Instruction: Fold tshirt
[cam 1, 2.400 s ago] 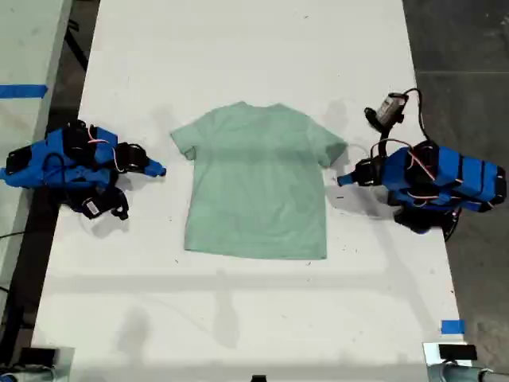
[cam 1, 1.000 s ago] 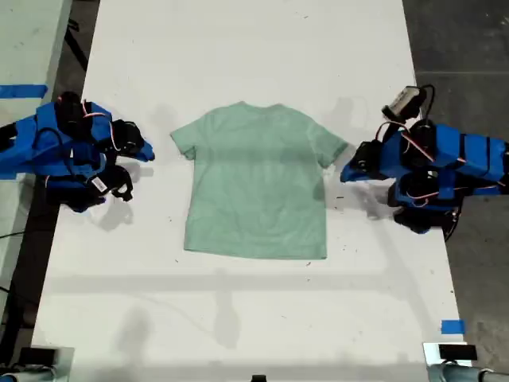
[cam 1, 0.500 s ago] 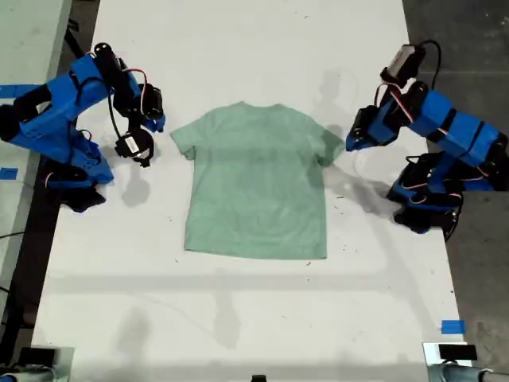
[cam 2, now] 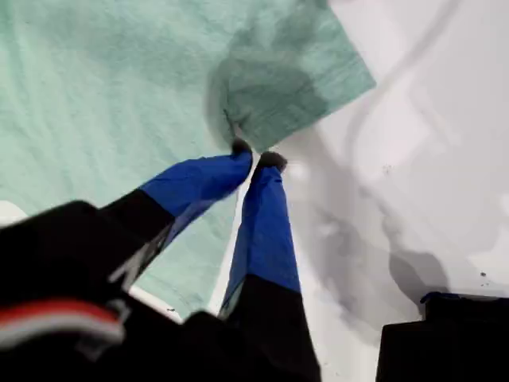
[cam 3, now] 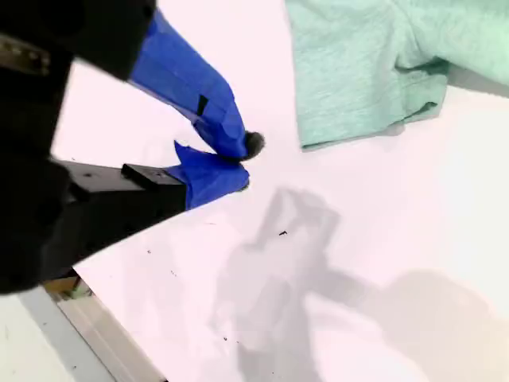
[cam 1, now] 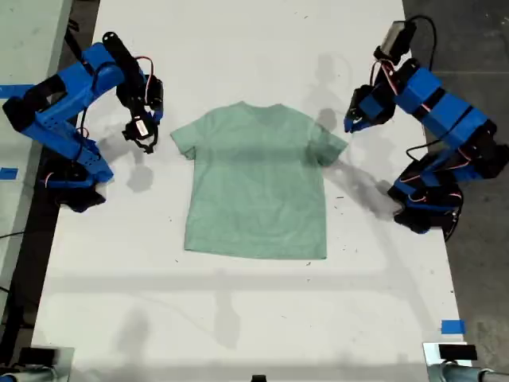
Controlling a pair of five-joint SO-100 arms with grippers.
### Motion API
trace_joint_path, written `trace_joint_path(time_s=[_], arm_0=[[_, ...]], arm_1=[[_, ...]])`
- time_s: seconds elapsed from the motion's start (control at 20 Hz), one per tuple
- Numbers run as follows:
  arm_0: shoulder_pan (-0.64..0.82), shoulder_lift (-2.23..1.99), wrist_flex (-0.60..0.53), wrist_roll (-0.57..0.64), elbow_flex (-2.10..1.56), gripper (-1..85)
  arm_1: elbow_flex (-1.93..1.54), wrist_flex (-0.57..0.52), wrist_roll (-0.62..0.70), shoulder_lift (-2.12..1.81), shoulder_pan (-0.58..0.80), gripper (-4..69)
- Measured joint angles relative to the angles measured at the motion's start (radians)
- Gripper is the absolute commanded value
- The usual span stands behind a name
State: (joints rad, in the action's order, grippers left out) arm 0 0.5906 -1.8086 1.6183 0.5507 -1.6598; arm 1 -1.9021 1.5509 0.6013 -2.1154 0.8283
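Observation:
The pale mint-green tshirt (cam 1: 254, 183) lies flat and spread out in the middle of the white table (cam 1: 238, 318), neck toward the far end. My first gripper (cam 1: 348, 126) hangs above the table at the exterior view's right, by that side's sleeve (cam 1: 334, 147). In the first wrist view its shut tips (cam 2: 254, 155) hover over the sleeve's edge (cam 2: 310, 79) of the tshirt (cam 2: 103, 87), holding nothing. My second gripper (cam 1: 153, 119) is raised at the exterior view's left, just off the other sleeve (cam 1: 181, 143). Its tips (cam 3: 245, 163) are shut over bare table beside the tshirt (cam 3: 374, 56).
Both arm bases (cam 1: 75, 179) (cam 1: 425, 207) stand near the table's long edges. A strip of blue tape (cam 1: 452, 326) marks the near corner at the exterior view's right. Dark floor lies beyond the table on that side, and a second surface with blue tape (cam 1: 22, 90) on the other.
Both arms have risen from their low folded poses and swung toward the shirt's sleeves at the far end. The tshirt has not moved.

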Motion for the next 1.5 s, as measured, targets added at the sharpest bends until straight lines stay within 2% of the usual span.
trace_joint_path(time_s=[0.05, 0.15, 0.35, 0.75, 1.0, 1.15, 1.25, 1.5], arm_0=[[0.0, 0.002, 0.0, 0.0, 0.0, 0.0], [0.0, 0.005, 0.0, 0.0, 0.0, 0.0], [0.0, 0.006, 0.0, 0.0, 0.0, 0.0], [-0.002, 0.038, -0.02, 0.0, 0.0, 0.0], [-0.003, 0.066, -0.035, 0.0, 0.0, 0.0], [-0.003, 0.069, -0.037, 0.0, 0.0, 0.0], [-0.003, 0.069, -0.037, 0.0, 0.0, 0.0], [-0.005, 0.069, -0.046, 0.0, 0.0, 0.0]], arm_1=[[0.0, 0.002, 0.012, 0.026, 0.008, 28.1], [0.0, 0.002, 0.041, 0.048, 0.021, 30.9], [-0.031, -0.06, 0.114, 0.06, 0.063, 31.4], [-0.273, -0.351, 0.172, 0.179, 0.089, 30.9], [-0.282, -0.506, 0.222, 0.39, 0.1, 30.4], [-0.242, -0.509, 0.244, 0.476, 0.115, 19.2], [-0.196, -0.511, 0.255, 0.534, 0.115, 5.0], [-0.123, -0.525, 0.259, 0.612, 0.098, -2.2]])
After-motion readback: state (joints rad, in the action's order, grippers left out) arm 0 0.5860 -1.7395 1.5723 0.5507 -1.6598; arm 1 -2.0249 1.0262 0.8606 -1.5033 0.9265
